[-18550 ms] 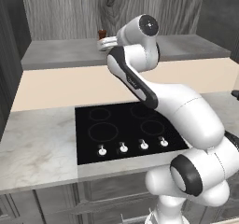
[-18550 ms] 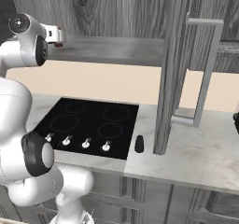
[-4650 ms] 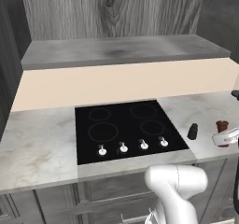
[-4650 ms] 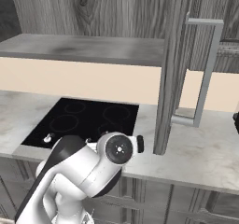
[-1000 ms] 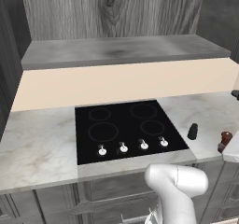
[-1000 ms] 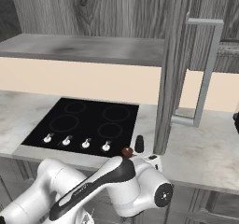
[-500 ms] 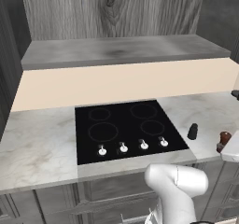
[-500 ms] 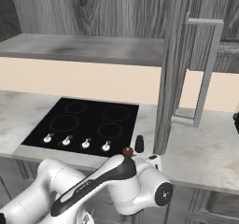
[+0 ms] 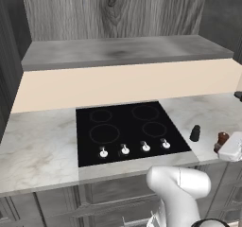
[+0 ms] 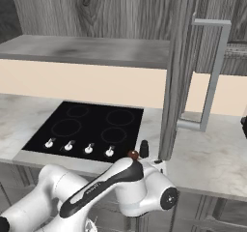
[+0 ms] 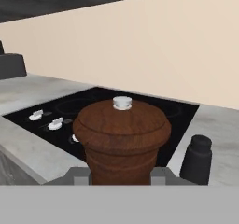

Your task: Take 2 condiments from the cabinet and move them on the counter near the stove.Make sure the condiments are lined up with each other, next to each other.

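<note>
Two condiments on the marbled counter (image 9: 38, 145): a reddish-brown wooden pepper mill (image 11: 122, 141) with a small white cap, big at lower centre of the hand view, and a shorter black shaker (image 9: 194, 133) beside it, right of the four-knob black stove (image 9: 127, 131). The gripper (image 11: 120, 177) looks clamped on the mill's body.

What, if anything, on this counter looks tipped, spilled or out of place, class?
Nothing stands out. The black shaker stands upright on the counter right of the stove. The brown mill is upright too, with the gripper shut on it beside the shaker.
</note>
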